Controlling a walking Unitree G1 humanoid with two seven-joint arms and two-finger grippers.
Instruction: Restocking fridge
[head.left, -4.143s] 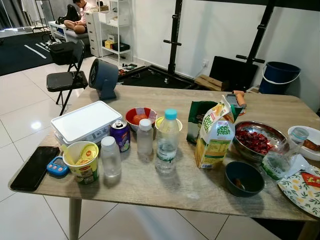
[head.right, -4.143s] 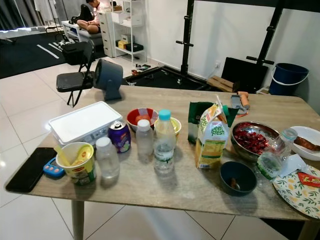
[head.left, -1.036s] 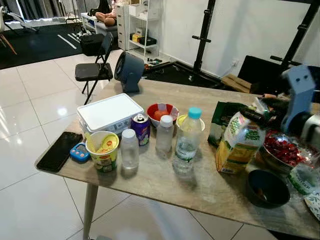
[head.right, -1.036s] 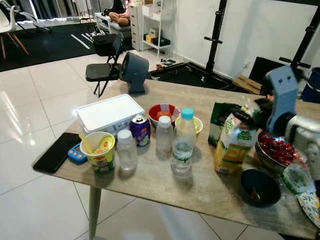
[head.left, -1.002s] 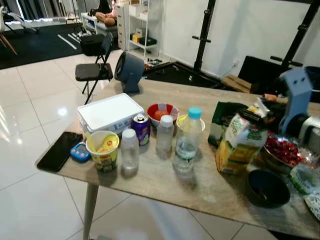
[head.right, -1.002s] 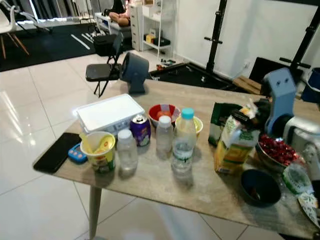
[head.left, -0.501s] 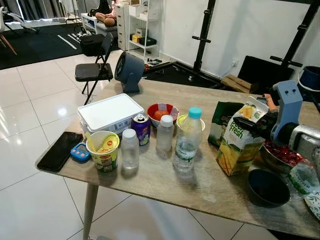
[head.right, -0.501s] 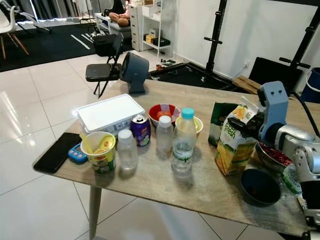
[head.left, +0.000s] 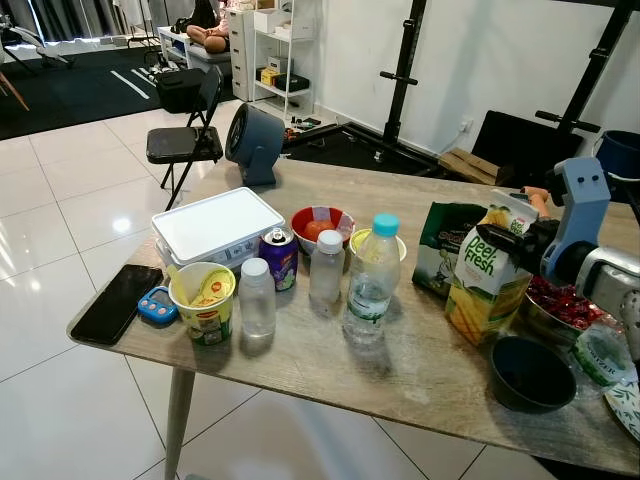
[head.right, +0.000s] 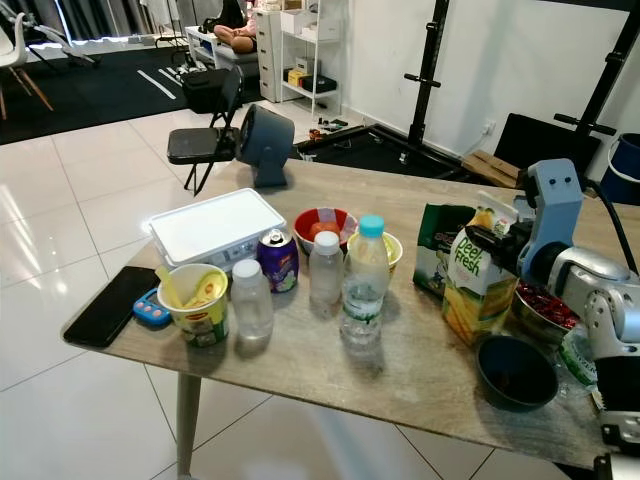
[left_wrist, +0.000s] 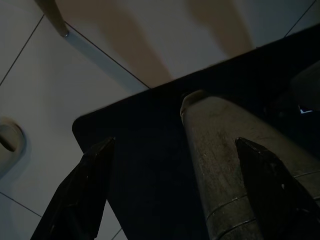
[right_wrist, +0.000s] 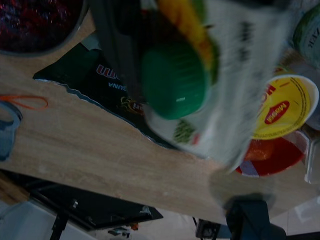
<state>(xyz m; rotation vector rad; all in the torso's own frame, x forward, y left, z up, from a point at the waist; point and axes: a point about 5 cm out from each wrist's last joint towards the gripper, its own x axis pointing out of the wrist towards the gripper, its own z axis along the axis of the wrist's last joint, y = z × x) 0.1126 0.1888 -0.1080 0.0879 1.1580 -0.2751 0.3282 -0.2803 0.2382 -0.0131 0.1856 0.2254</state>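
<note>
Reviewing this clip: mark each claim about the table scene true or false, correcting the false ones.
1. The right gripper grips the juice carton near its top. True.
2. The carton lies flat on the table. False: it is held roughly upright, slightly tilted.
3. The purple can stands beside the white lidded box. True.
4. The dark bowl holds the red berries. False: they are in the steel bowl.

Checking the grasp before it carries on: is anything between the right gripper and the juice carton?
Nothing visible: the right gripper is already closed on the top of the juice carton, which is tilted, beside the green bag and the metal bowl.
</note>
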